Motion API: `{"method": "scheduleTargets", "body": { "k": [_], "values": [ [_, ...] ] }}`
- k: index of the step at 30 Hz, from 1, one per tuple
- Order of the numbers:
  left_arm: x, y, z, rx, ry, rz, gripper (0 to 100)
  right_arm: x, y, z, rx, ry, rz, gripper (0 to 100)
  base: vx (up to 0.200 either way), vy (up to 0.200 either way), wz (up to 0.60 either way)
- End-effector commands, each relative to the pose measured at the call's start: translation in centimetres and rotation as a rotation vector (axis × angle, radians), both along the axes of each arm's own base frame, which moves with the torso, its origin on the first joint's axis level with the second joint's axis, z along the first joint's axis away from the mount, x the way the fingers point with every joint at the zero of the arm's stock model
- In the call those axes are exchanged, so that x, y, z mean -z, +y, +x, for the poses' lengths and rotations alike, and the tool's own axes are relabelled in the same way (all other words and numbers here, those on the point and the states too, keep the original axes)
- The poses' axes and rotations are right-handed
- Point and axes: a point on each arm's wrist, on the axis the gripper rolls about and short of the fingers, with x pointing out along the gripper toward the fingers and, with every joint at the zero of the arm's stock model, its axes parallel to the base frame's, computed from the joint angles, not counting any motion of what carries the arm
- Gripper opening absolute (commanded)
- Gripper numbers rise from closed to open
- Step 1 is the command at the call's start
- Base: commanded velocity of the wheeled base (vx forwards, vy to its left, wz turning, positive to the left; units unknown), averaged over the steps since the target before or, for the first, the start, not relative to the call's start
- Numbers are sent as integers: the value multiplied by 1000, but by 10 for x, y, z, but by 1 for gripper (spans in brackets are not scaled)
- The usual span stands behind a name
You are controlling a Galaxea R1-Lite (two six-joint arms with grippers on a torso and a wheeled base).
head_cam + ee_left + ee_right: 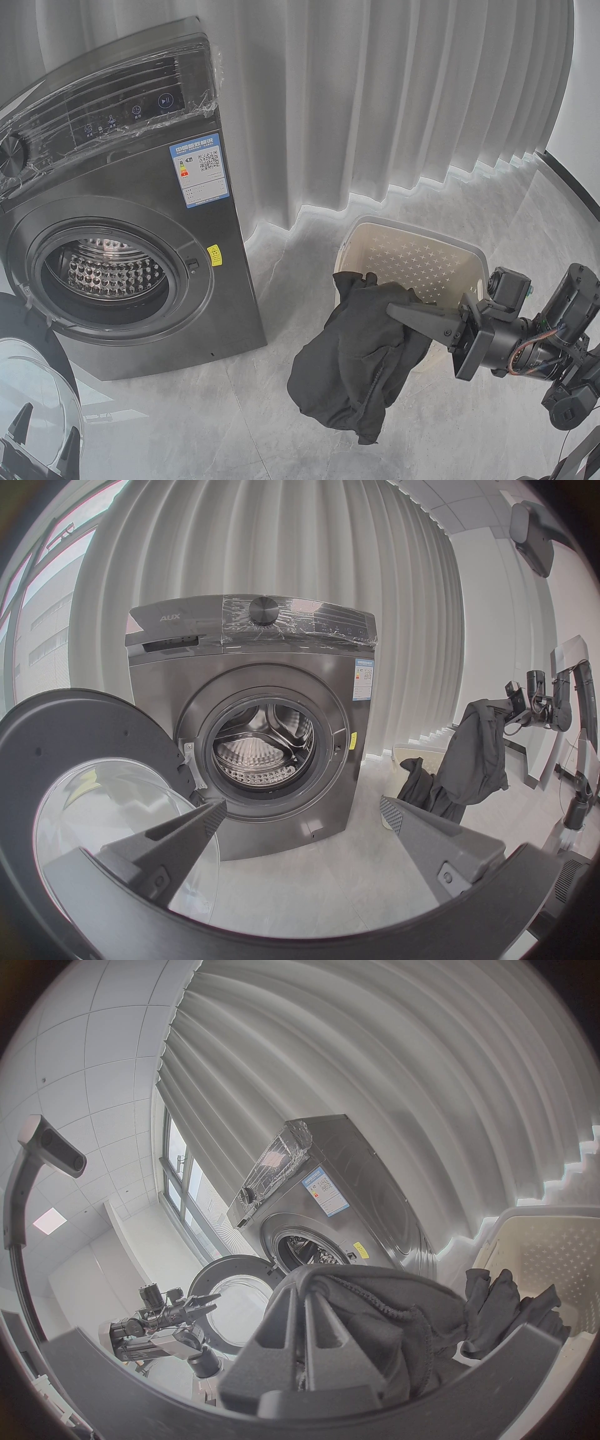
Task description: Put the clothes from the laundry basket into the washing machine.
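- Far on the left, my left gripper sits low, just beside the open door of the washing machine. Its fingers are spread wide apart, and they hold nothing.
- The door is round with a glass middle. It is swung all the way out, on the left side of the machine's round hole.
- The washing machine is big and grey and stands on the floor. It has see-through wrap over the buttons on top and a blue sticker on the front.
- Through the round hole I can see the shiny drum with its rows of little holes.
- Behind it all, a long white curtain hangs down to the floor.
- To the right of the machine, a black garment hangs in front of the laundry basket. Its top is pinched up high and the rest droops down low. I cannot tell if the bottom touches the floor.
- A bit of dark cloth lies over the near rim of the basket. I cannot tell if it is part of the same garment.
- The laundry basket is cream with little cross-shaped holes. It stands on the floor near the curtain, apart from the machine.
- My right gripper is on the far right and points toward the machine. Its fingers are squeezed tight on the black garment.
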Motion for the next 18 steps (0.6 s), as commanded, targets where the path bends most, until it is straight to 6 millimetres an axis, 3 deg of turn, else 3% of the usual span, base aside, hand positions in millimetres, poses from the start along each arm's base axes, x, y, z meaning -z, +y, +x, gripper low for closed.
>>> {"method": "scheduleTargets", "body": {
  "k": [1,8,18],
  "values": [
    [5,0,0,0,2,0,100,-2,0,7,14,-18,6,0,0,0,600],
    [5,0,0,0,2,1,100,-2,0,6,8,-24,16,0,0,0,600],
    [5,0,0,-2,2,1,100,0,0,8,12,-21,10,0,0,0,0]
  ]
}}
